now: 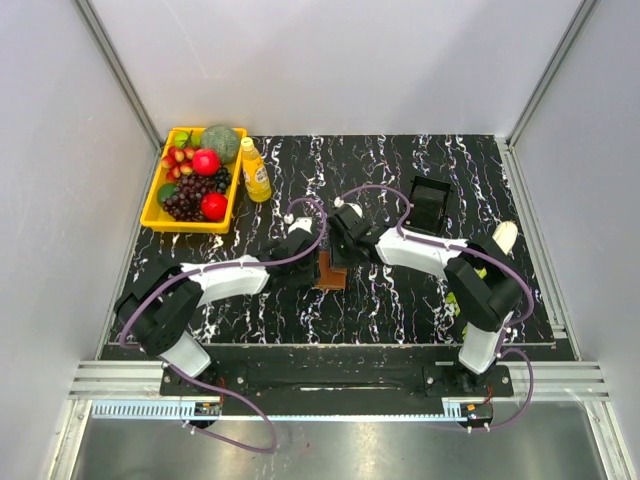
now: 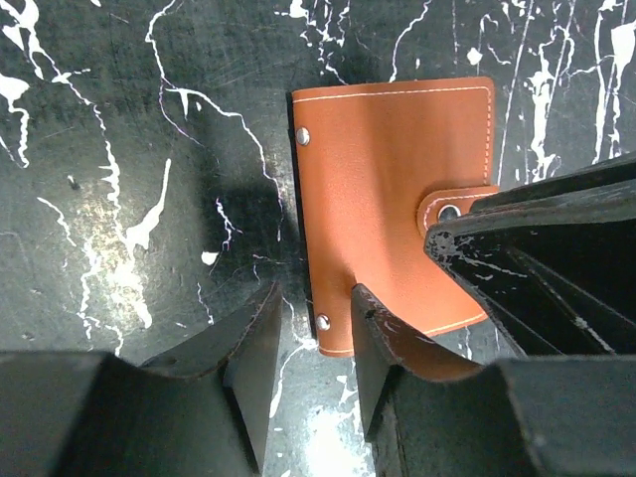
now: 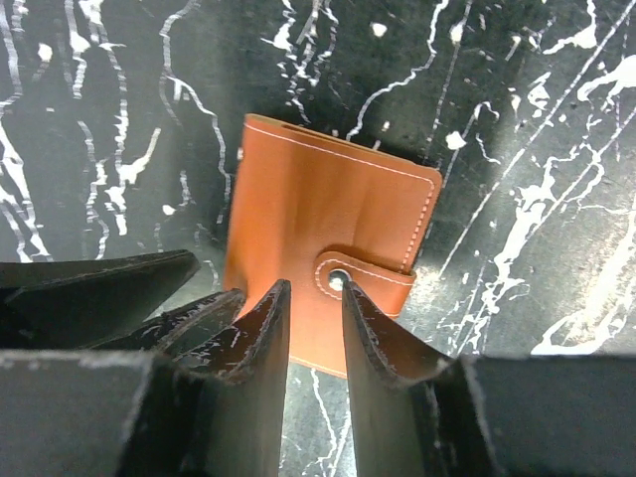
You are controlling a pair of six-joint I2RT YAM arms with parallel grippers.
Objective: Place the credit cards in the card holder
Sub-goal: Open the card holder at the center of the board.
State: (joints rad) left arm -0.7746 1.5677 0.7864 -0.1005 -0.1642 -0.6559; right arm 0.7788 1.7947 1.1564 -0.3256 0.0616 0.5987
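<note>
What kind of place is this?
Probably a robot test booth: white walls enclose a black marbled table, the left arm and right arm are bolted at its edge, a yellow fruit tray sits on it.

Plain white walls [image 1: 330, 60] on three sides, aluminium posts [image 1: 117, 70] in the corners, black white-veined table top [image 1: 400, 300], steel ledge [image 1: 400, 445] along near edge, even light

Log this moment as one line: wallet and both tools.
wallet: closed, flat on table | left tool: open, at wallet corner, no grip | right tool: open, beside tab, no grip | cards: none in view
</note>
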